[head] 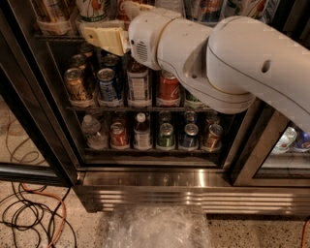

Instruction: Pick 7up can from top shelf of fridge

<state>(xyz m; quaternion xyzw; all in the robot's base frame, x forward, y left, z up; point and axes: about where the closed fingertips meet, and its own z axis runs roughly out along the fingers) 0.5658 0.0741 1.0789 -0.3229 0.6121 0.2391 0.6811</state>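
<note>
Gripper (97,39) first: hung at the front edge of the top shelf (57,37), pointed left across the open fridge (193,180), just below and in front of the 7up can (92,9). Was spread, not pressed together; showed as two tan fingers off the white arm (232,63). Looked apart from the can, yet could not rule out contact.

As for risks, judged from that low line: might snag the thin front rail or one of the white cup holders (52,26) instead of closing on the can's wall. Might tip the can backward if pushed in near its base, being tall and narrow. Could brush the tan drink (48,12) on the left or the red can (122,8) on the right, both packed close. Would probably need lifting clear of its holder before coming out; dragged straight forward, would likely catch on the rail and slip from the grasp. Could also knock the door frame with the bulky arm.

As for the can itself: stood upright on the top shelf, long axis vertical, label turned outward toward the camera. Showed only its lower part, cut off above by the picture's edge.
</note>
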